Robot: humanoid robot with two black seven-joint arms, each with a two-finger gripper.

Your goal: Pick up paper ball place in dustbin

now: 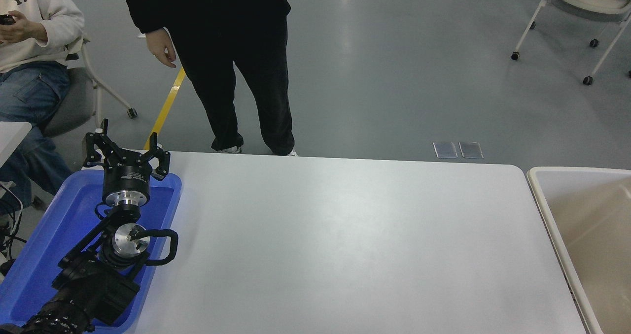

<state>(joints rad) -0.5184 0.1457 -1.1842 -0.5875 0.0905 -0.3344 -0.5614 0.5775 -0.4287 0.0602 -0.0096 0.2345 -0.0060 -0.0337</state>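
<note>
The beige dustbin (547,211) stands at the right end of the white table, cut off by the picture's right edge; only bare inner walls show. The paper ball is out of view. My left gripper (126,146) is parked at the lower left above a bright blue tray (170,211), its fingers spread apart and empty. My right arm and its gripper are out of view.
A person in black (231,63) stands at the table's far edge, one hand hanging down. A seated person in a white top (34,33) is at the far left. A wheeled frame (586,33) stands on the floor at the top right.
</note>
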